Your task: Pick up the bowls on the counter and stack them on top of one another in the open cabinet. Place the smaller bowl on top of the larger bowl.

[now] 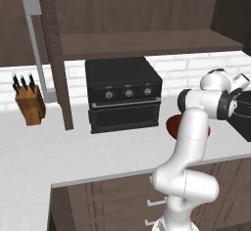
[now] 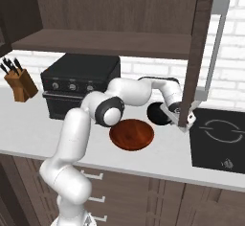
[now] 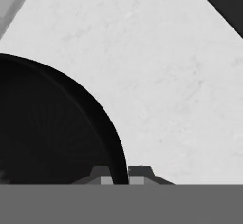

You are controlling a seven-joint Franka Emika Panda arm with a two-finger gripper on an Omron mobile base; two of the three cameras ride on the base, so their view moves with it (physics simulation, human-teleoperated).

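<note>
We have the fingers [image 3: 119, 176] closed on the near rim of the black bowl [image 3: 47, 133]; its wall passes between them. The bowl sits upright on the white surface [image 2: 28, 134], mouth up, round with no long axis, just right of the reddish-brown bowl [image 2: 132, 135], under the open cabinet [image 2: 105, 43].
</note>
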